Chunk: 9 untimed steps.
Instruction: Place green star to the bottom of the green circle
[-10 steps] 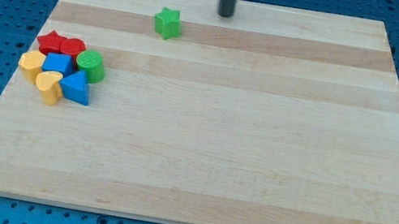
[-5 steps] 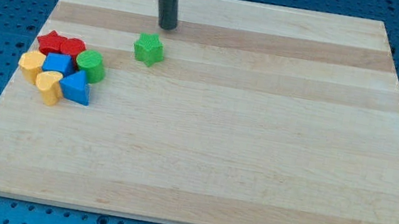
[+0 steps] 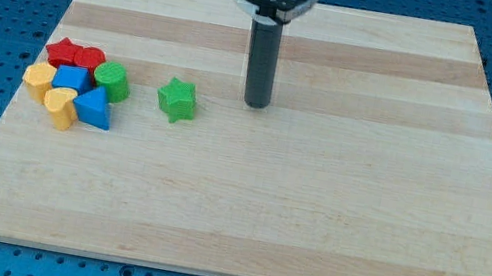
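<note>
The green star (image 3: 176,100) lies on the wooden board (image 3: 316,201), left of the middle. The green circle (image 3: 113,80) stands to the star's left, at the right edge of a cluster of blocks, with a gap between the two. My tip (image 3: 256,104) rests on the board to the right of the star and slightly toward the view's top, apart from it.
The cluster at the view's left holds a red star (image 3: 63,52), a red block (image 3: 89,58), a blue block (image 3: 71,79), a blue triangle (image 3: 94,109), a yellow block (image 3: 37,79) and a yellow heart (image 3: 59,107).
The green star has slid down and to the left, then a little further down, ending near the green circle. My tip swung left behind it and now stands to its right.
</note>
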{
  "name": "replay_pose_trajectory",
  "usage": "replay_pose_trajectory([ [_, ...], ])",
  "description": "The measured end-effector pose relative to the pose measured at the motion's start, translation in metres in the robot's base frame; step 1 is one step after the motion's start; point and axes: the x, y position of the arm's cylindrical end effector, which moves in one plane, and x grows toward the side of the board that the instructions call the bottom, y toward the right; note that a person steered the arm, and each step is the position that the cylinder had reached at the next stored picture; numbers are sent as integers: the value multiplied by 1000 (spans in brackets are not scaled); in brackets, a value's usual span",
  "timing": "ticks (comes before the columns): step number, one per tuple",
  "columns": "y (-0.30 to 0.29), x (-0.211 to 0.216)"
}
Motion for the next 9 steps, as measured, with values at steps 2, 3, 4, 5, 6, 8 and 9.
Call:
replay_pose_trajectory([
  [2,-71,3],
  [3,-97,3],
  [4,-87,1],
  [5,-73,1],
  [6,-86,1],
  [8,-95,23],
  [9,-130,24],
])
